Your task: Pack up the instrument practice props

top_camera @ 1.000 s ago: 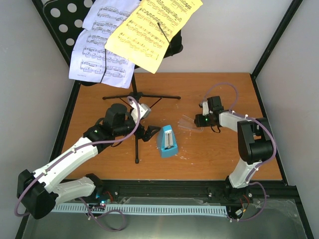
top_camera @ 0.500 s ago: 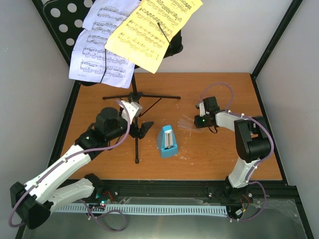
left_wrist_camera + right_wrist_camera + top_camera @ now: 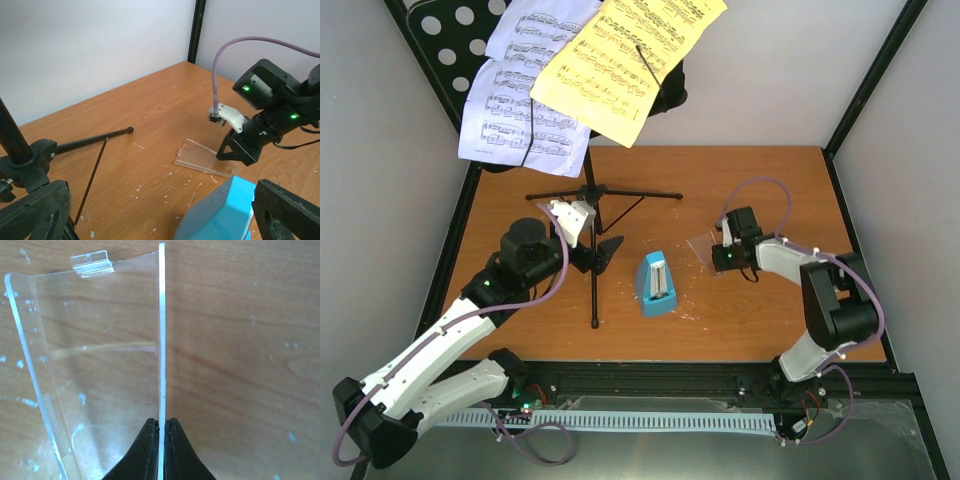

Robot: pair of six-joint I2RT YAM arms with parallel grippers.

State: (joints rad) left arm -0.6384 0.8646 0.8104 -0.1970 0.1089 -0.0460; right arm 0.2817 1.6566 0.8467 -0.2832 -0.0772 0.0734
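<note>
The small blue wedge metronome (image 3: 653, 285) stands upright mid-table, and its top fills the lower right of the left wrist view (image 3: 225, 215). Its clear plastic cover (image 3: 701, 246) lies on the wood to the right. My right gripper (image 3: 161, 427) is shut on one thin wall of the cover (image 3: 100, 350). My left gripper (image 3: 603, 256) is open beside the black music stand's (image 3: 590, 195) tripod legs, just left of the metronome, touching nothing. Yellow (image 3: 625, 65) and white (image 3: 520, 110) sheet-music pages rest on the stand's round-holed desk (image 3: 445, 40).
One tripod leg (image 3: 95, 141) lies along the table toward the cover (image 3: 205, 156), and another (image 3: 595, 300) points at the near edge. Black frame posts (image 3: 875, 80) rise at the table's back corners. White walls close in the sides.
My right gripper has closed onto the edge of the clear cover. My left arm has drawn back slightly to the left, its gripper still open.
</note>
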